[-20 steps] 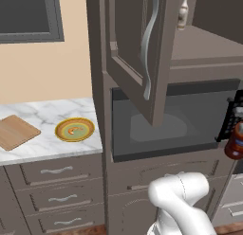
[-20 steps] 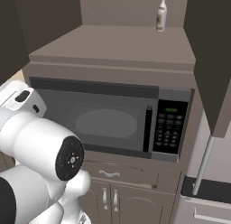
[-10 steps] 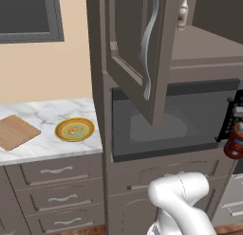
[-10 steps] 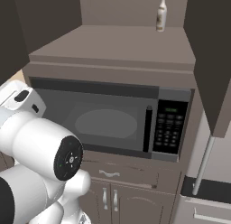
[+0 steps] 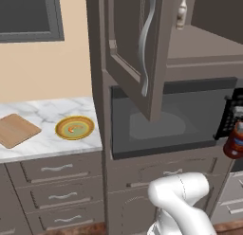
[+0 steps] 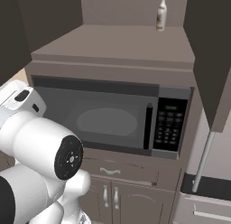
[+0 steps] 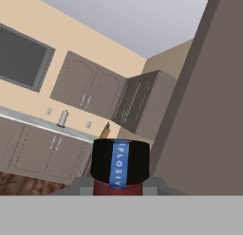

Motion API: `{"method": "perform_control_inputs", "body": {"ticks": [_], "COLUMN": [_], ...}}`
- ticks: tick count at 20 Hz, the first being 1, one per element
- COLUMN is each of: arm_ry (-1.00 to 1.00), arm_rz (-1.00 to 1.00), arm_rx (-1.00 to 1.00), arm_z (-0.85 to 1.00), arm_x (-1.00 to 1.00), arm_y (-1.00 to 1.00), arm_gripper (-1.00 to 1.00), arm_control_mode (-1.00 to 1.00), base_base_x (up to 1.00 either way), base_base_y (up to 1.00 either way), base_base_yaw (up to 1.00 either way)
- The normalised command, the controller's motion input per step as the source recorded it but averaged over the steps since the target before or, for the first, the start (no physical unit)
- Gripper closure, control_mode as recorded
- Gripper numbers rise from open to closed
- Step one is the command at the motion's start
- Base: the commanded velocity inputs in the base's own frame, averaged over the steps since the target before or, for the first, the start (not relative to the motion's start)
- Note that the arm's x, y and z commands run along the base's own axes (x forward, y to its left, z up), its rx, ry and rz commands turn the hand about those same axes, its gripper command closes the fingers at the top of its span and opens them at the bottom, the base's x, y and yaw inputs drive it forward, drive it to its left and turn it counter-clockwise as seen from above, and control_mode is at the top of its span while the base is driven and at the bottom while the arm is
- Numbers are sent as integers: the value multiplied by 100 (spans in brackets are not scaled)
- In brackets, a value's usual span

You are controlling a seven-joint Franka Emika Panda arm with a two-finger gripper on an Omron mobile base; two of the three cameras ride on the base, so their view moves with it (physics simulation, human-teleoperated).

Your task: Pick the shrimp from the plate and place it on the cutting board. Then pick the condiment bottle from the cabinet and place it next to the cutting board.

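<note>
The condiment bottle [image 7: 117,165] stands at the bottom middle of the hand view, black cap over a dark red body, with my gripper [image 7: 117,187] shut on it. In the left base view the same bottle [image 5: 235,141] hangs in the air at the right edge, in front of the microwave's lower corner. The tiny orange shrimp [image 5: 71,130] lies on the plate [image 5: 88,126] on the marble counter. The cutting board [image 5: 16,130] lies bare just left of the plate. The cabinet [image 5: 97,63] stands with its door [image 5: 128,54] swung open.
A pale bottle [image 5: 181,11] [image 6: 161,13] stands at the back of the cabinet shelf [image 6: 113,42]. Below it sits a microwave [image 6: 108,119] with a keypad on its right. Drawers [image 5: 57,170] run under the counter. My white arm [image 6: 40,151] rises close by.
</note>
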Motion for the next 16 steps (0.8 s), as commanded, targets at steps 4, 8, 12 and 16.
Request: {"method": "perform_control_inputs", "body": {"ticks": [4,8,12,16], "arm_ry": [0,0,0,0], "arm_rz": [0,0,0,0], "arm_rx": [0,0,0,0], "arm_z": [0,0,0,0], "arm_x": [0,0,0,0], "arm_y": [0,0,0,0], "arm_gripper": [100,100,100,100], "arm_control_mode": [100,100,100,100], "base_base_x": [-43,-35,-35,-36], "base_base_y": [1,3,5,8], "base_base_yaw": [0,0,0,0]}}
